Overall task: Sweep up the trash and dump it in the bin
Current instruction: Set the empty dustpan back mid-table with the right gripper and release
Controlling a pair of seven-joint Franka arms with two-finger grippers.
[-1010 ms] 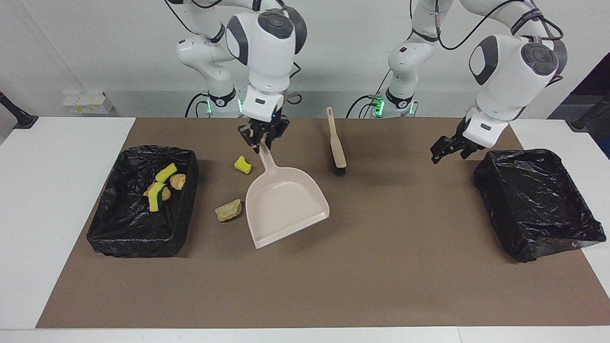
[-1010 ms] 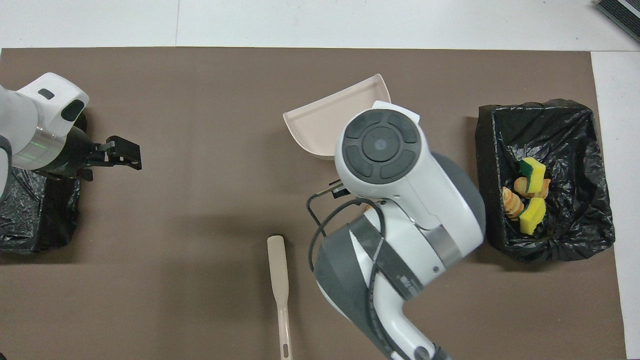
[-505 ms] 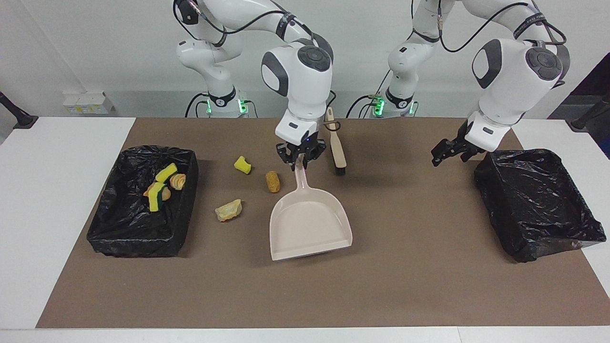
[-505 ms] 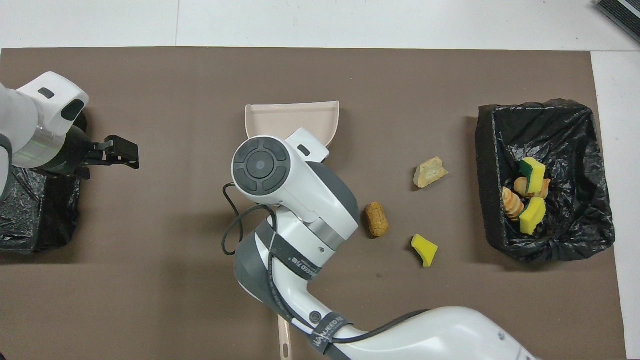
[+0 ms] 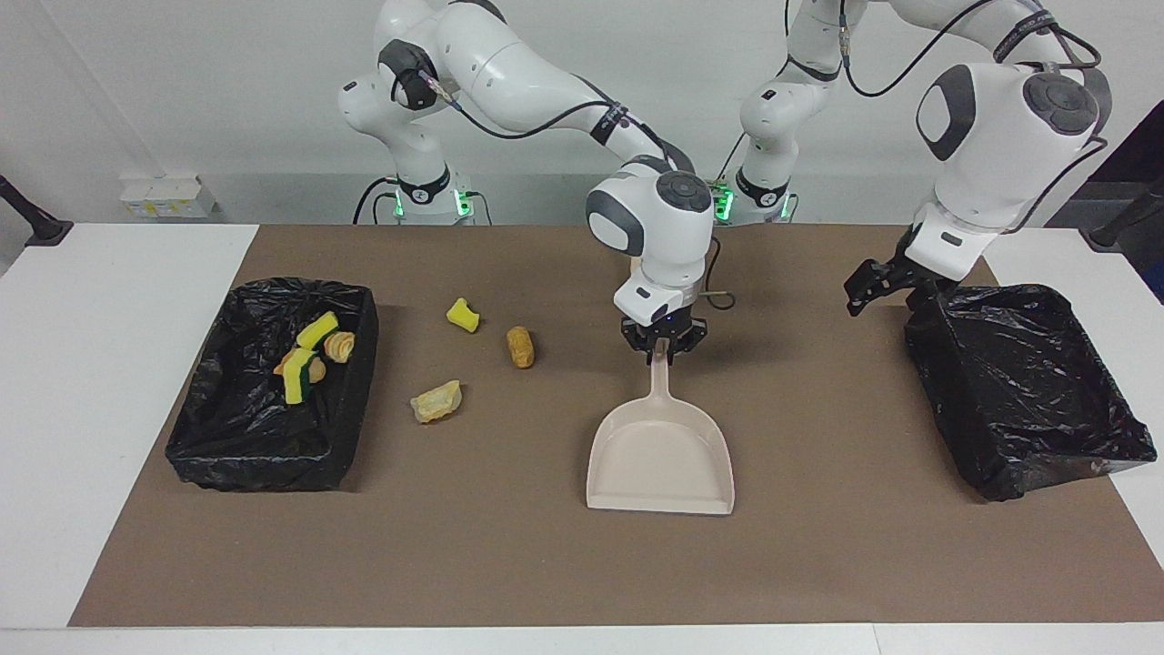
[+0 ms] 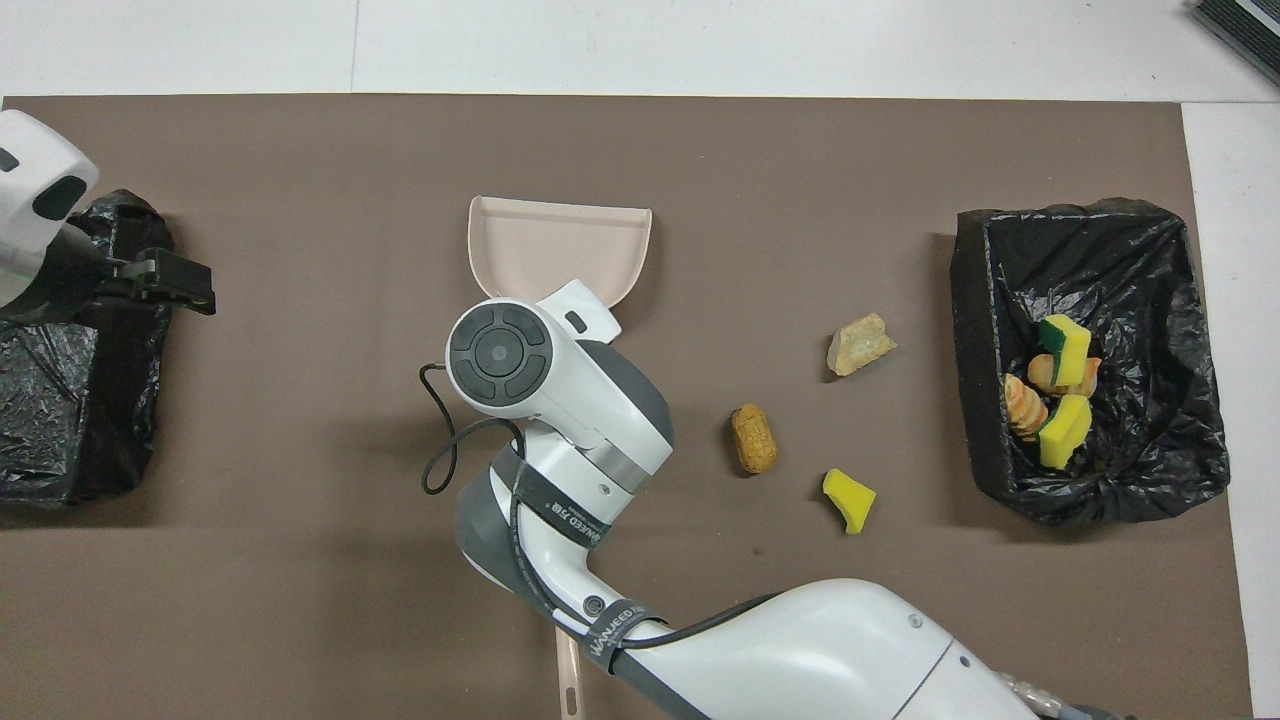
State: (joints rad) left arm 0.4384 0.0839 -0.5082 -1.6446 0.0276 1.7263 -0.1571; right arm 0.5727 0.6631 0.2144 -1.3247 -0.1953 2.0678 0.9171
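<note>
The job looked roughly half done. Four pieces of trash (image 5: 307,357) already lay in the black-lined bin (image 5: 227,437) at the right arm's end of the table, while three were left on the brown mat (image 5: 564,573): a yellow sponge chunk (image 5: 463,315), a tan lump (image 5: 521,347) and a pale bread-like piece (image 5: 436,401). From the tan lump, the sponge chunk sat at about ten o'clock and the pale piece at about seven in the facing view.

The right gripper (image 5: 662,341) was clamped tight on the handle of the beige dustpan (image 5: 661,464), which sat mid-table, well apart from the loose pieces. The brush (image 6: 568,685) lay mostly hidden under that arm. The left gripper (image 5: 875,284) hung with fingers spread wide and empty over the rim of the other bin (image 5: 1028,391); that arm was drawing back toward its own side. My guess: the three strays needed sweeping and dumping.
</note>
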